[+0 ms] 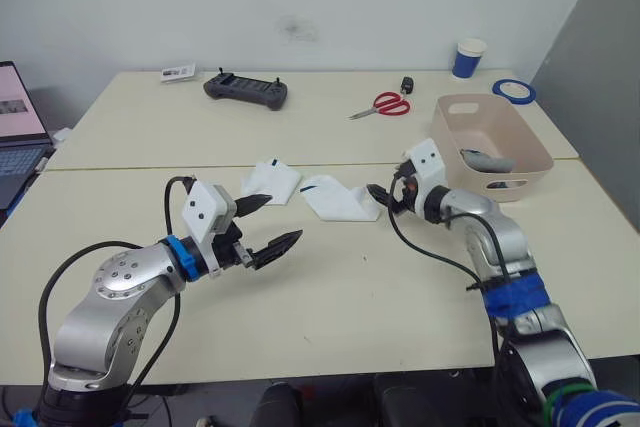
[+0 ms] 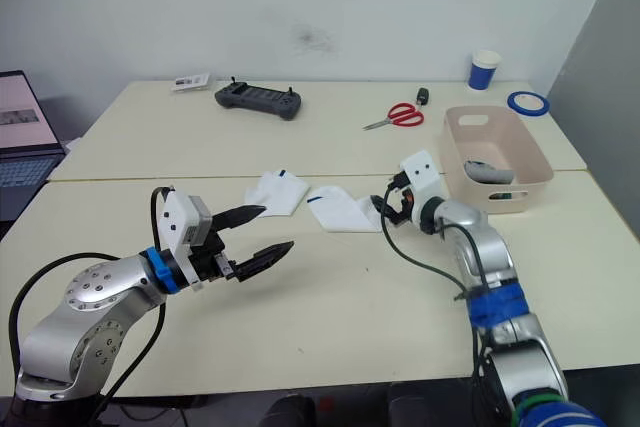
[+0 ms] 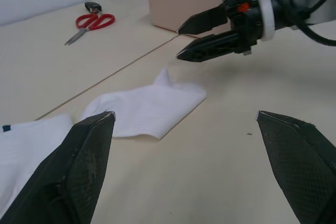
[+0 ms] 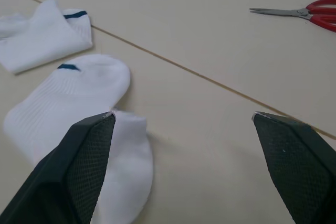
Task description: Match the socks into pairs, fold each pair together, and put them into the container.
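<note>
Two white socks with dark-blue cuff marks lie flat near the table's middle seam, one (image 1: pixel 272 182) to the left and one (image 1: pixel 338 197) to the right, also seen up close (image 4: pixel 79 103). My left gripper (image 1: pixel 284 217) hovers open just in front of the left sock, empty. The right gripper (image 1: pixel 374 195) is open and empty, its fingertips at the right sock's right edge. The pale pink container (image 1: pixel 447 134) stands at the right of the table with a grey sock (image 1: pixel 487 159) inside.
Red scissors (image 1: pixel 382 104), a black controller (image 1: pixel 247 89), a blue paper cup (image 1: pixel 468 57) and a blue tape roll (image 1: pixel 513 90) sit on the far half of the table. A laptop (image 1: pixel 15 132) is at the far left. Bare tabletop lies in front of the socks.
</note>
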Tool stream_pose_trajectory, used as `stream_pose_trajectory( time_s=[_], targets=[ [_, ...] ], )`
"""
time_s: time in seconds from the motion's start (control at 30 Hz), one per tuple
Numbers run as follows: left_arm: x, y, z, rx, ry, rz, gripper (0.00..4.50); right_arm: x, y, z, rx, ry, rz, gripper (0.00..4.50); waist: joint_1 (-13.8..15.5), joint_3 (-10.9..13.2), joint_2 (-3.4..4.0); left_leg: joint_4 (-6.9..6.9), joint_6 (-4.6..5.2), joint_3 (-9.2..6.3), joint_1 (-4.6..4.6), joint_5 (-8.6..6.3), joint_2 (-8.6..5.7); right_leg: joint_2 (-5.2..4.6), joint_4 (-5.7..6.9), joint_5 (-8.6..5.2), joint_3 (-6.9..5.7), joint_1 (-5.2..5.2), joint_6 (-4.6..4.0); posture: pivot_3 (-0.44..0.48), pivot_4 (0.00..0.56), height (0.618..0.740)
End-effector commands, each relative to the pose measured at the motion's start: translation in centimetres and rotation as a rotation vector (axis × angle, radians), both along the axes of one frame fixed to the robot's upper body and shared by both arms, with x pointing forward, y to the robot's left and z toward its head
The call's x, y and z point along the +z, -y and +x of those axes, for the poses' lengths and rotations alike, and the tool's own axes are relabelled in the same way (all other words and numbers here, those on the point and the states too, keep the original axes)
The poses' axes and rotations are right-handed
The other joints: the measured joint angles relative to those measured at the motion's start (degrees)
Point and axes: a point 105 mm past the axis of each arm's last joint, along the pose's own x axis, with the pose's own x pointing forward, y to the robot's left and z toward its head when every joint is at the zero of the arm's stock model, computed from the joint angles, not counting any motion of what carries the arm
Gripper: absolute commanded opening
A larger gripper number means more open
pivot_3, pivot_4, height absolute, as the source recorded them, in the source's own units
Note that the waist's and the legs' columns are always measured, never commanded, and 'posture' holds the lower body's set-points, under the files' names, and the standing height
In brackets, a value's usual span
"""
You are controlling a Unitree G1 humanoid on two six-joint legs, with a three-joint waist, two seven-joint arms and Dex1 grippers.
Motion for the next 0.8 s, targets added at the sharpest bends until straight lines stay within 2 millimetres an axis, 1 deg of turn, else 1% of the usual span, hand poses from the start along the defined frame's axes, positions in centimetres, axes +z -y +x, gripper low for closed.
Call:
stream_pose_trajectory(
  time_s=[0.03, 0.1, 0.17, 0.33, 0.4, 0.5, 0.63, 0.67, 0.8],
  targets=[
    [0.3, 0.9, -0.5, -0.032, 0.040, 0.023, 4.50, 0.2, -0.2, 1.1, 0.003, -0.004, 0.044, 4.48, 0.03, 0.00, 0.00, -0.04, 0.01, 0.00, -0.01, 0.00, 0.01, 0.00, -0.07, 0.00, -0.01, 0.00, -0.01, 0.000, 0.150, 0.740],
    [0.1, 1.1, -0.8, -0.038, 0.041, 0.033, 4.50, -0.1, -1.1, 0.8, 0.055, -0.047, 0.080, 4.48, 0.08, 0.00, 0.01, -0.07, 0.02, -0.01, -0.06, -0.01, 0.02, 0.00, -0.21, 0.00, -0.03, 0.00, -0.02, 0.000, 0.150, 0.740],
    [0.2, 1.0, -0.9, -0.035, 0.042, 0.032, 4.50, -0.5, -1.6, 0.5, 0.097, -0.070, 0.078, 4.48, 0.09, 0.01, 0.02, -0.07, 0.05, 0.01, -0.10, -0.03, 0.03, -0.01, -0.29, 0.00, 0.00, 0.00, -0.01, 0.000, 0.150, 0.740],
    [-0.3, 0.8, -0.9, -0.041, 0.024, 0.038, 4.50, -1.3, -2.0, 0.4, 0.108, -0.102, 0.070, 4.48, 0.07, 0.01, 0.02, -0.07, 0.05, 0.02, -0.09, -0.03, 0.02, -0.03, -0.29, 0.00, -0.02, 0.00, 0.00, 0.000, 0.150, 0.740],
    [-0.5, 0.8, -1.1, -0.056, 0.013, 0.042, 4.50, -1.7, -2.8, 0.2, 0.121, -0.123, 0.088, 4.48, 0.06, 0.01, 0.03, -0.06, 0.05, 0.01, -0.08, -0.03, 0.02, -0.02, -0.28, 0.00, -0.02, 0.00, 0.00, 0.000, 0.150, 0.740],
    [-0.5, 0.6, -0.9, -0.059, 0.010, 0.049, 4.50, -2.1, -4.2, -0.3, 0.154, -0.153, 0.125, 3.91, -0.17, 0.02, 0.03, -0.06, 0.05, 0.02, -0.05, -0.03, 0.03, 0.01, -0.27, -0.01, 0.00, 0.00, 0.00, 0.000, 0.150, 0.740],
    [-0.4, 0.7, -0.8, -0.067, 0.010, 0.051, 4.50, -2.3, -5.5, -0.7, 0.191, -0.168, 0.150, 2.52, -0.09, 0.02, 0.03, -0.04, 0.04, 0.01, -0.03, -0.02, 0.03, 0.01, -0.20, 0.00, 0.00, 0.00, 0.00, 0.000, 0.150, 0.740],
    [-0.4, 0.8, -0.8, -0.068, 0.008, 0.054, 4.50, -2.3, -5.8, -0.8, 0.203, -0.172, 0.163, 2.17, -0.08, 0.02, 0.03, -0.03, 0.04, 0.01, -0.03, -0.02, 0.03, 0.01, -0.20, 0.00, 0.00, 0.00, 0.01, 0.000, 0.150, 0.740],
    [-0.2, -0.1, -0.8, -0.036, 0.009, 0.057, 4.50, -1.4, -7.6, -0.9, 0.237, -0.164, 0.205, 0.83, -0.15, 0.02, 0.04, -0.04, 0.04, 0.02, -0.04, -0.02, 0.03, 0.01, -0.22, 0.00, 0.00, 0.00, 0.00, 0.000, 0.150, 0.740]
  ],
)
